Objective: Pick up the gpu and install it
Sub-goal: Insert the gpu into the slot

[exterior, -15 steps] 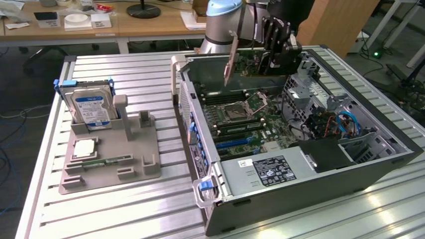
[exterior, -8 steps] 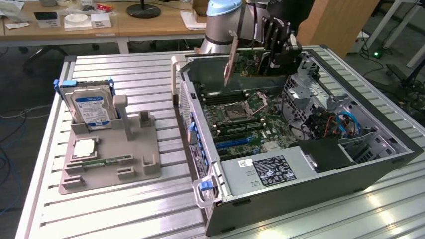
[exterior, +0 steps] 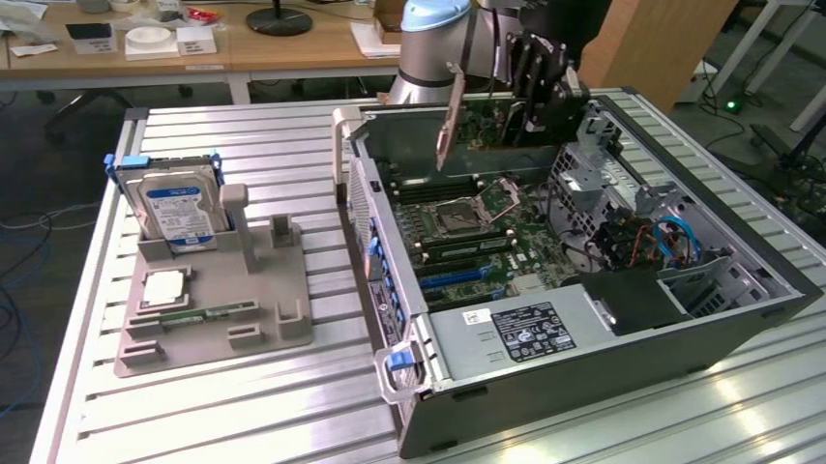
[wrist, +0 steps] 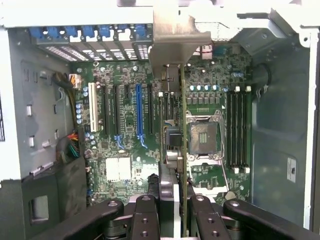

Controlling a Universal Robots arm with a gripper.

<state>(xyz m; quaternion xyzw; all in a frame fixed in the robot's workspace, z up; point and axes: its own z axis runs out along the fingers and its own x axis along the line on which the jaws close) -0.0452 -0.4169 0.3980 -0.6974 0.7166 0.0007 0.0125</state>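
Jaws: closed on the gpu point(wrist: 183, 145); in the wrist view the two black fingers point(wrist: 145, 220) press on either side of the card, which runs edge-on between them
Gpu: held on edge, its silvery bracket point(wrist: 172, 45) at the end away from the jaws; in the exterior view the bracket end point(exterior: 450, 121) hangs as a thin strip inside the open top of the computer case point(exterior: 620, 358)
Gpu position: over the motherboard point(wrist: 125, 150), its edge lying between the row of black expansion slots and the CPU socket point(wrist: 204, 137); the blue slot point(wrist: 139, 112) stands apart from it on the slot side; whether the card touches a slot cannot be told
Arm: the silver-blue arm point(exterior: 432, 39) reaches down at the far end of the case
Case: lying on its side with the panel off; motherboard point(exterior: 516, 232) exposed; CPU socket point(exterior: 455, 217) open; power supply point(exterior: 516, 333) with a white label at the near end
Holder: a grey holder point(exterior: 207, 338) on the exterior view's left, well apart from the case; a hard drive point(exterior: 181, 213) with a blue-white label stands upright in it; a green memory stick point(exterior: 213, 314) lies flat in it
Counter: ribbed metal counter point(exterior: 258, 416) carries both case and holder
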